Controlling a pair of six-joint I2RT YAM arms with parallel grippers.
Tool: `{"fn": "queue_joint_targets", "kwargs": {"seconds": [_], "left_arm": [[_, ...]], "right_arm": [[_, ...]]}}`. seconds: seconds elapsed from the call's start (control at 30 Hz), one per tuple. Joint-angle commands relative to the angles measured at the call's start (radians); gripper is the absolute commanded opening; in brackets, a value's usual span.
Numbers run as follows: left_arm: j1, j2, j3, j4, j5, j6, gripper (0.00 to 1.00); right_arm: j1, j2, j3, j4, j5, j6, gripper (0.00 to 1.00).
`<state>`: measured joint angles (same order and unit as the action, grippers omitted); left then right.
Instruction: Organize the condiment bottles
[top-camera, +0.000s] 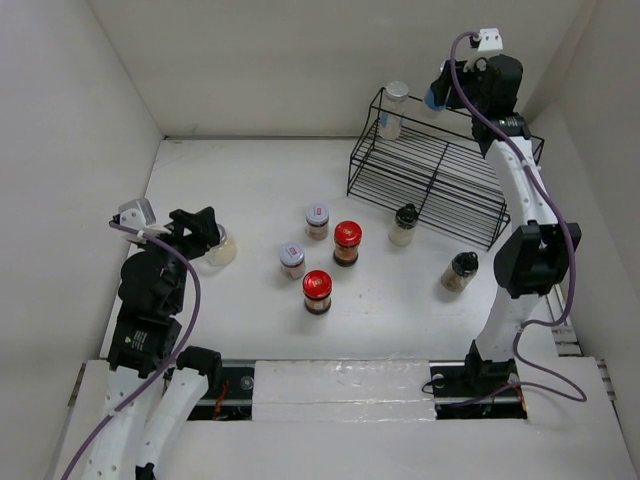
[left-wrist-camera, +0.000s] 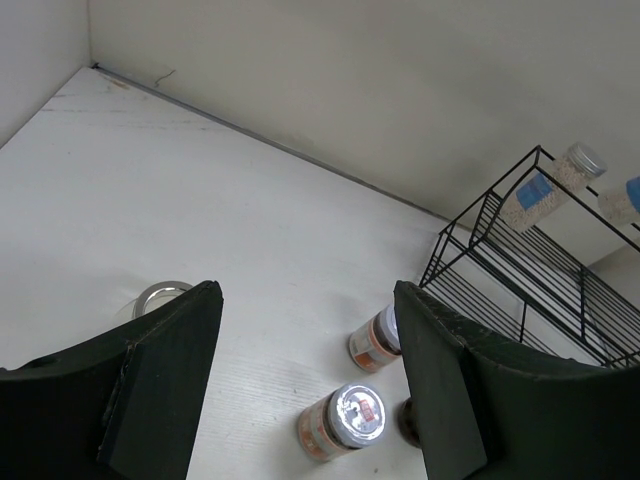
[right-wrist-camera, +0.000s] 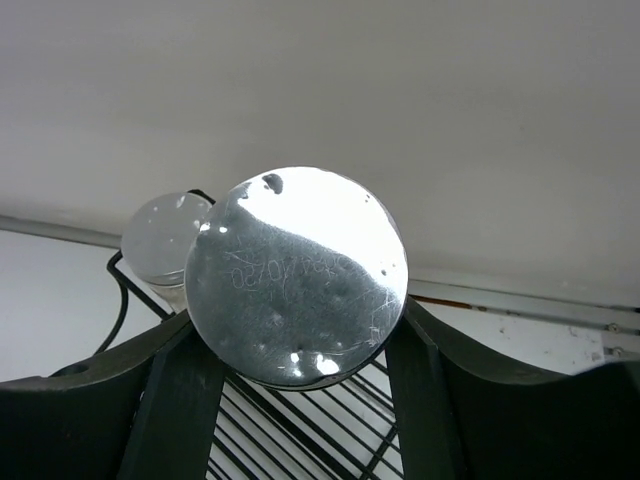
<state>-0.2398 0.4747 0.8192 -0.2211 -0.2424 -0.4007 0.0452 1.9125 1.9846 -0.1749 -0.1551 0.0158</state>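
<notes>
1. Our right claw (right-wrist-camera: 300, 350) is clenched on a clear glass jar with a shiny silver lid and blue label (right-wrist-camera: 295, 265), holding it over the top tier of the black wire rack (top-camera: 430, 175), far right on the white counter (top-camera: 250, 190).
2. To do this well, we judge it best to lower the jar upright until its base sits flat on the wires. It should land just beside the clear white-filled shaker (top-camera: 393, 110) without nudging it, and only then should we let go.
3. Our left claw (left-wrist-camera: 305, 370) stands released at near left, nothing between its fingers, with a clear silver-lidded jar (top-camera: 222, 250) just beside it.
4. Mid-counter wait two red-lidded dark jars (top-camera: 347, 242), two silver-lidded labelled jars (top-camera: 292, 260) and two black-capped shakers (top-camera: 404, 224).
</notes>
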Motion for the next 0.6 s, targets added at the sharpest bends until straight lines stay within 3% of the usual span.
{"fn": "queue_joint_targets", "kwargs": {"seconds": [0.0, 0.37, 0.53, 0.57], "left_arm": [[0.005, 0.007, 0.008, 0.046, 0.006, 0.016, 0.65], [0.005, 0.007, 0.008, 0.046, 0.015, 0.016, 0.65], [0.005, 0.007, 0.008, 0.046, 0.015, 0.016, 0.65], [0.005, 0.007, 0.008, 0.046, 0.015, 0.016, 0.65]], "right_arm": [[0.011, -0.036, -0.006, 0.069, -0.027, 0.009, 0.39], [0.053, -0.053, -0.075, 0.081, -0.027, -0.002, 0.39], [0.053, 0.031, -0.049, 0.046, -0.037, -0.002, 0.51], [0.053, 0.06, -0.015, 0.031, -0.037, -0.002, 0.6]]}}
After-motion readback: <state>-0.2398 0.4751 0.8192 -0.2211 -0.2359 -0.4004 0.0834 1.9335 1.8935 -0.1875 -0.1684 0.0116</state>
